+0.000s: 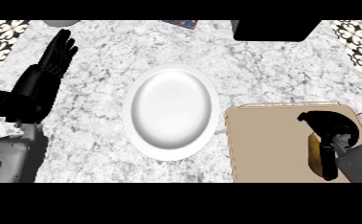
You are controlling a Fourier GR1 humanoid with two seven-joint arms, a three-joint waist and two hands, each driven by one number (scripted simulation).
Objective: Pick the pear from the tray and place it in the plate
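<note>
Pear [315,157], yellow-brown, lay on the tan tray [265,141] near the tray's right edge, toward the front right corner of the worktop [106,74]. Right robot hand [326,125] was positioned directly over it, black fingers curled round the fruit's upper and right sides, leaving only the left flank of the fruit exposed. Whether the fruit rested on the tray surface or was raised off it could not be determined.

White plate [172,111] sat at the middle of the worktop, just beside the tray's left edge, apart from the fruit and bare.

Left robot hand [56,58] stood near the left edge of the worktop, fingers straight and together, pointing toward the rear edge, holding nothing.

A black box-shaped object [272,29] occupied the rear edge toward the right corner. A small dark item [180,23] lay at the rear edge near its middle, too small to identify.
</note>
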